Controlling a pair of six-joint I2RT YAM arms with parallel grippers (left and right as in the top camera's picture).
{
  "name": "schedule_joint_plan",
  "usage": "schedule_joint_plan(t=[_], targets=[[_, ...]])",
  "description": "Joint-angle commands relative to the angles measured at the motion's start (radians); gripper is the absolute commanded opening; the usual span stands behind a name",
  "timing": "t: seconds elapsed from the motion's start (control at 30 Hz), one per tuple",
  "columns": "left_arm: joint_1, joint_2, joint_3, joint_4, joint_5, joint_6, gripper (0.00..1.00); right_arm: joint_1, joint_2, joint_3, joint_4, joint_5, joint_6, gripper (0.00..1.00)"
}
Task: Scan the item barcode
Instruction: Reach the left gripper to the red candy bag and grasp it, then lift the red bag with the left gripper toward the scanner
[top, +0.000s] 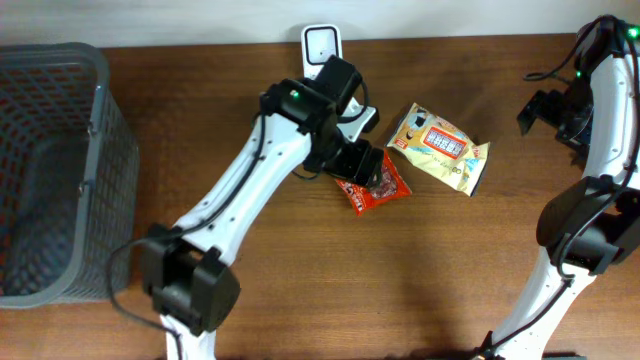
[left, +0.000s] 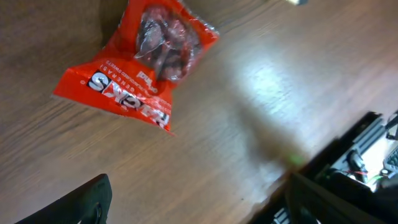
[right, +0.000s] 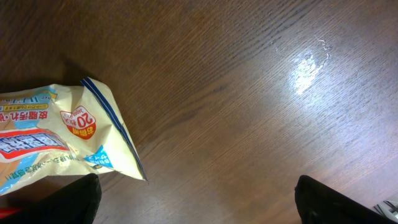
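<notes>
- The worktop (top: 300, 290) is glossy wood (glare shows in both wrist views), so a flat packet pressed from above may skid instead of lifting.
- The basket (top: 108, 150) stands at the left edge, well apart from everything else; I see little risk there.
- The left arm (top: 240, 195) reaches across the middle, its wrist close in front of the scanner. A lift that swings wide could knock the scanner over.
- The yellow packet (top: 440, 145) lies just right of the red one, near it but seemingly not touching. A careless grab could drag its corner along. The right tool (right: 199, 202) hangs clear to the right of that packet, fingers spread wide and empty.
- The red packet (left: 134, 68), probably the item to scan, lies flat mid-worktop, in front of the scanner. The left tool (left: 196, 193) hovers by it, fingers wide apart with nothing between them. In the wrist view the packet sits off to one side of the gap, so closing here would likely catch air or only a crimped edge (a weak hold that could slip). No barcode shows on the upturned face, so the wrong side may get presented.
- The scanner (top: 322, 45) is small, white and at the rear edge; a tilted or crumpled packet may not read.
</notes>
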Motion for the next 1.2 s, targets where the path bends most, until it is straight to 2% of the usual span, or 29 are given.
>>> schedule_joint_plan(t=[0.0,0.07,0.17,0.23,0.3,0.4,0.53,0.67,0.7,0.77,0.83,0.87,1.07,1.1,1.17], targets=[[-0.001,0.074,0.003,0.013,0.007,0.005,0.89,-0.001,-0.025,0.018,-0.002,-0.002,-0.003,0.98],[-0.003,0.111,0.003,-0.005,0.008,-0.007,0.86,-0.001,-0.025,0.018,-0.002,-0.002,-0.003,0.98],[-0.002,0.167,0.003,-0.021,-0.011,-0.008,0.87,-0.001,-0.025,0.018,-0.002,-0.002,-0.003,0.98],[0.009,0.192,0.003,-0.016,-0.103,-0.127,0.9,-0.001,-0.025,0.018,-0.002,-0.002,-0.003,0.98],[0.023,0.196,0.003,-0.013,-0.227,-0.298,0.92,-0.001,-0.025,0.018,-0.002,-0.002,-0.003,0.98],[0.033,0.2,0.003,-0.013,-0.236,-0.428,0.97,-0.001,-0.025,0.018,-0.002,-0.002,-0.003,0.98],[-0.012,0.231,0.002,0.002,-0.148,-0.443,0.96,-0.001,-0.025,0.018,-0.002,-0.002,-0.003,0.98],[-0.058,0.29,0.002,0.066,-0.153,-0.454,0.95,-0.001,-0.025,0.018,-0.002,-0.002,-0.003,0.98],[-0.064,0.306,0.002,0.079,-0.149,-0.454,0.92,-0.001,-0.025,0.018,-0.002,-0.002,-0.003,0.98],[-0.068,0.33,0.002,0.09,-0.147,-0.454,0.73,-0.001,-0.025,0.018,-0.002,-0.002,-0.003,0.98],[-0.068,0.331,0.003,0.1,-0.156,-0.453,0.7,-0.001,-0.025,0.018,-0.002,-0.002,-0.003,0.98],[-0.068,0.331,0.003,0.105,-0.161,-0.453,0.65,-0.001,-0.025,0.018,-0.002,-0.002,-0.003,0.98],[-0.069,0.331,0.003,0.138,-0.296,-0.453,0.21,-0.001,-0.025,0.018,-0.002,-0.002,-0.003,0.98],[-0.069,0.331,0.003,0.137,-0.334,-0.453,0.08,-0.001,-0.025,0.018,-0.002,-0.002,-0.003,0.98],[-0.07,0.331,0.003,0.137,-0.365,-0.441,0.0,-0.001,-0.025,0.018,-0.002,-0.002,-0.003,0.98]])
